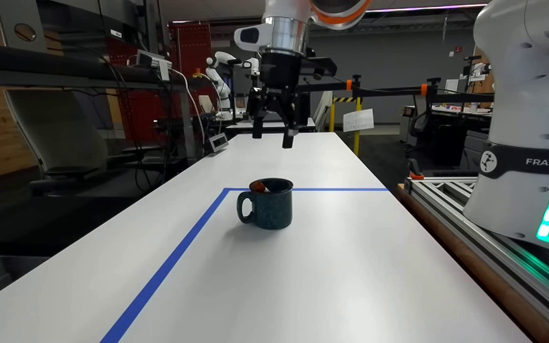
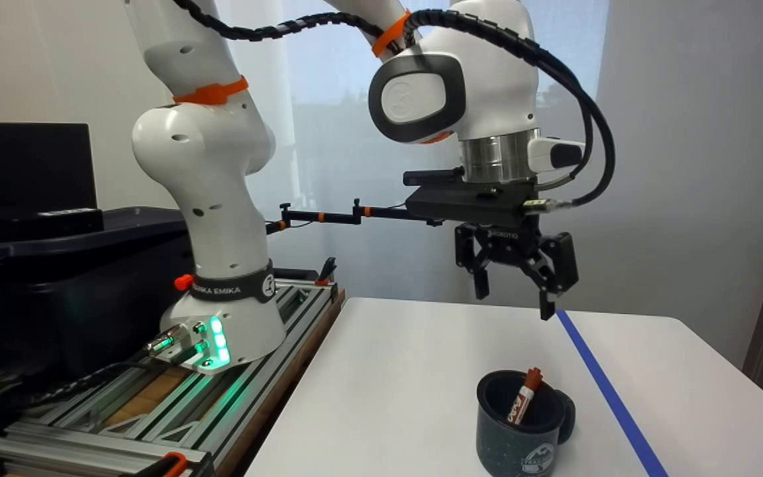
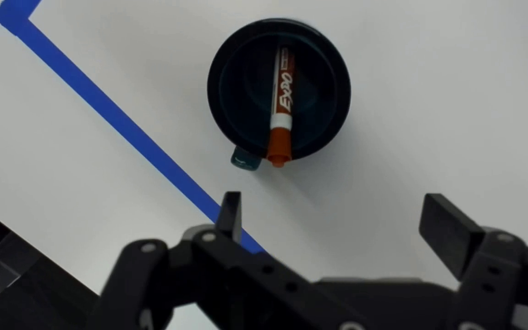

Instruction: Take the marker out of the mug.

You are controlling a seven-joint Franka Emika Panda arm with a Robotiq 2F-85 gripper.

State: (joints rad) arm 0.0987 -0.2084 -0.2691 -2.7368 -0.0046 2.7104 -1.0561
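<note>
The dark teal mug (image 1: pixel 274 212) stands upright on the white table; it also shows in an exterior view (image 2: pixel 507 440) and in the wrist view (image 3: pixel 343 89). A marker with an orange-red cap (image 3: pixel 281 105) leans inside it, cap end up, resting at the rim near the handle. The marker also shows in both exterior views (image 1: pixel 258 186) (image 2: pixel 522 404). Its lower end is inside the mug. My gripper (image 3: pixel 332 206) is open and empty, well above the table and apart from the mug. It shows in both exterior views (image 1: pixel 273 138) (image 2: pixel 514 305), pointing down.
Blue tape (image 1: pixel 179 252) runs along the white table (image 1: pixel 350 276) on the mug's handle side and turns a corner behind it. A small grey device (image 1: pixel 218 142) stands at the table's far edge. The robot base (image 1: pixel 532 200) is beside the table on a metal frame.
</note>
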